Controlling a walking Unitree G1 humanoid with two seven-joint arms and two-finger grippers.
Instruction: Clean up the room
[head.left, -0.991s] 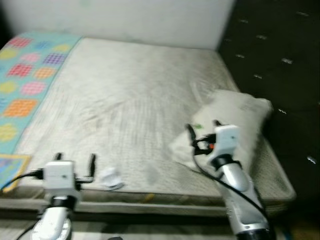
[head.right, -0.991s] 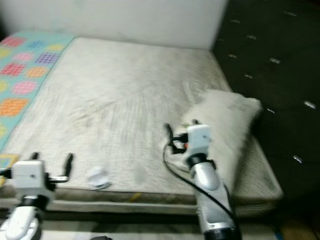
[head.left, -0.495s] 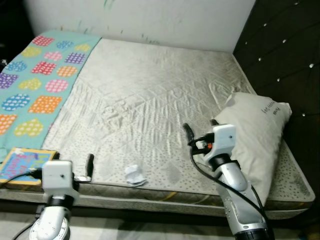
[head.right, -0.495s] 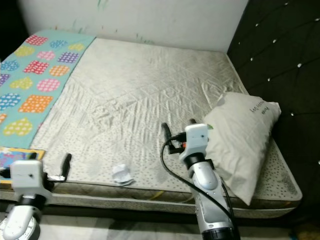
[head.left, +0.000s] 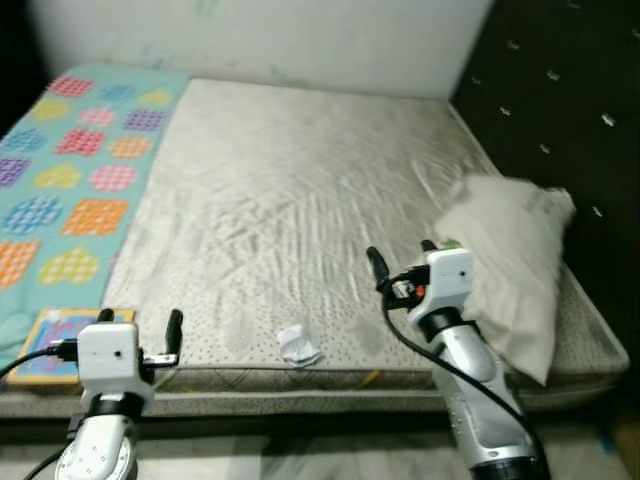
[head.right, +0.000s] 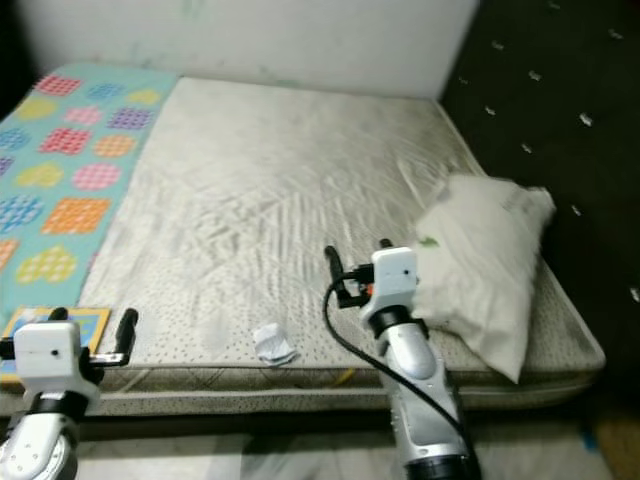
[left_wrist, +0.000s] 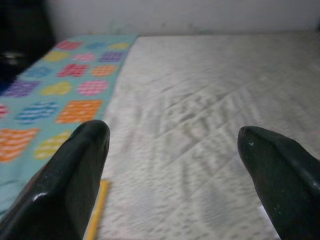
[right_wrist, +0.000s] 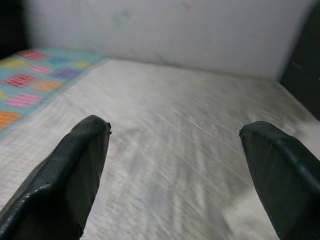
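While both grippers gape: one pillow (head.left: 512, 255) | one crumpled paper (head.left: 297, 344) | one book (head.left: 57, 332)

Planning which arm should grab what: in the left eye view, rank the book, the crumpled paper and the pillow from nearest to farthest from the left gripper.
From the left gripper:
1. Book, just beside it at the mattress's near left corner.
2. Crumpled paper, near the front edge, toward the middle.
3. Pillow, far right, by the headboard.
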